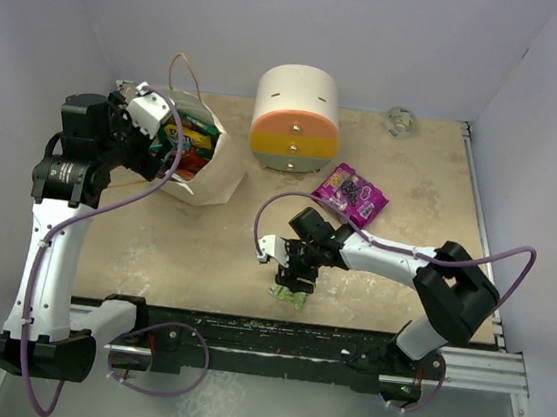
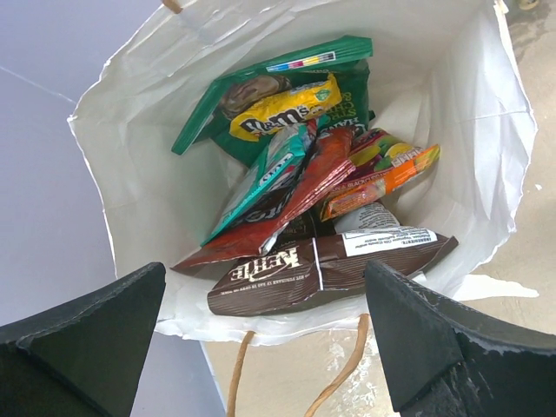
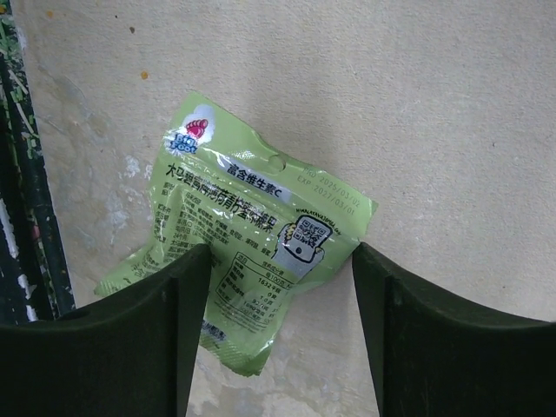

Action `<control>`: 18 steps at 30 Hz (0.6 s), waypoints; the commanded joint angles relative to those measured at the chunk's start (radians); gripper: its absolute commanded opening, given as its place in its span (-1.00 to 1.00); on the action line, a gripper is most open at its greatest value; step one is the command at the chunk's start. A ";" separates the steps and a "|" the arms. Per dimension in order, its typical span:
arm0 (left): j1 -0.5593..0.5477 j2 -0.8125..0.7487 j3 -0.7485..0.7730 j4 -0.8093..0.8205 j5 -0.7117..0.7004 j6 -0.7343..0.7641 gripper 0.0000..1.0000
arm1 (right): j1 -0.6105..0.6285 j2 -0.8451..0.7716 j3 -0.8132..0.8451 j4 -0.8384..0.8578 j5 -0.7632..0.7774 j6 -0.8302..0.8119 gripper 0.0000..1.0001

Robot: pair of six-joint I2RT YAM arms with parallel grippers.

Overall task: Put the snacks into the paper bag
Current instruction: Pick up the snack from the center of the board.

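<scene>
Near the bench point(image 1: 203, 250) edge, the right tool point(image 3: 278, 252) straddles a lime packet point(image 3: 252, 217), jaws apart on either side of it. Farther off, a purple packet point(image 1: 350, 195) lies flat. At the back, the left tool point(image 2: 265, 269) hangs wide open over the bag point(image 2: 478, 130). Its wrist view shows the snacks point(image 2: 321, 265) piled inside: brown, red, teal, orange, yellow, green.

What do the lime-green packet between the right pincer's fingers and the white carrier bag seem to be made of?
The lime-green packet looks like thin plastic film with a slight sheen: it is crinkled, printed and has a flat sealed edge. The carrier bag seems to be matte white paper: its walls stand stiffly and show sharp creases.
</scene>
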 commanded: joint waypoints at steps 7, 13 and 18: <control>0.010 -0.023 -0.011 0.019 0.049 -0.008 0.98 | 0.004 0.042 0.020 -0.047 -0.024 -0.003 0.10; 0.009 -0.031 -0.011 0.014 0.062 0.000 0.98 | 0.002 0.032 0.040 -0.067 -0.038 -0.005 -0.21; 0.009 -0.027 -0.004 0.011 0.085 0.007 0.98 | -0.004 0.035 0.055 -0.091 -0.052 -0.019 -0.55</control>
